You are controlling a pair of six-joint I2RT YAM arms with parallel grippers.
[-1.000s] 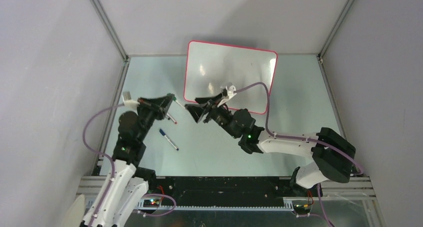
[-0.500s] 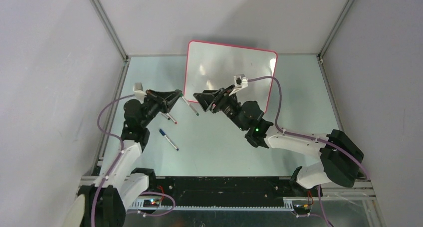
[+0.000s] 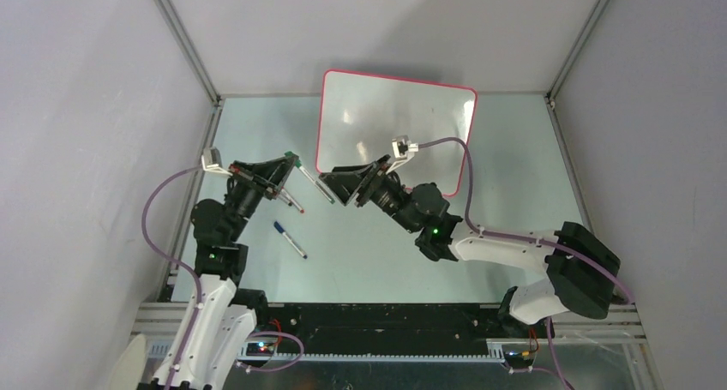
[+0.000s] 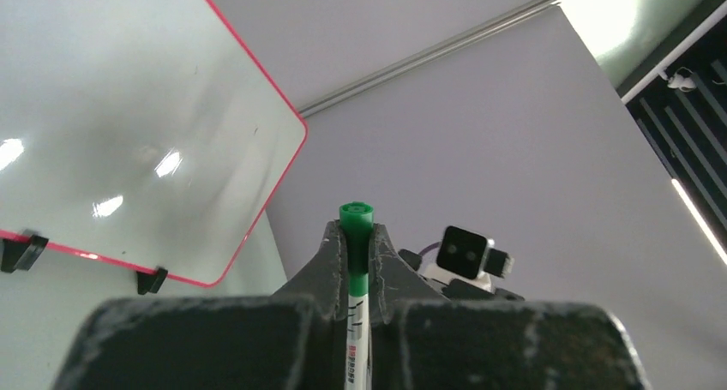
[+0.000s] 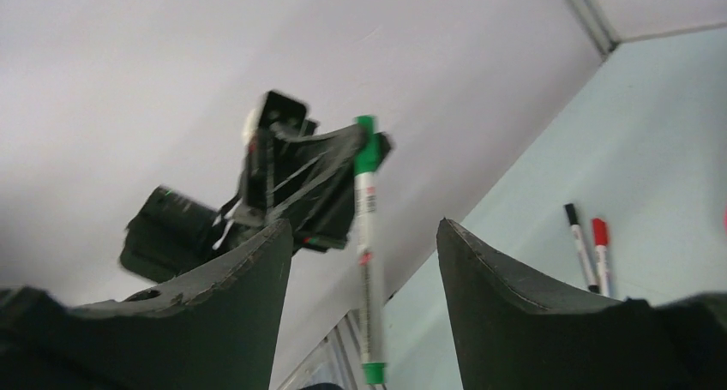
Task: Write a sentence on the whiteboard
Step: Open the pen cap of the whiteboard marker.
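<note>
1. Two arms lean in toward each other over the middle of the desk (image 3: 514, 167), in front of the whiteboard (image 3: 394, 124).
2. The whiteboard stands upright at the far end of the desk on its black feet, apart from both arms.
3. The left arm rises from its base and bends to the right. The left end effector (image 3: 287, 169) is clamped narrow on a green marker (image 3: 314, 184) near its capped end.
4. The right arm stretches high and to the left, wrist turned toward the marker. The right end effector (image 3: 336, 189) gapes wide and holds nothing.
5. The marker's free end sits at the mouth of those open jaws; contact cannot be told.
6. A blue marker (image 3: 291, 240) and a red and black pair (image 3: 294, 204) lie on the desk below the left end effector.
</note>
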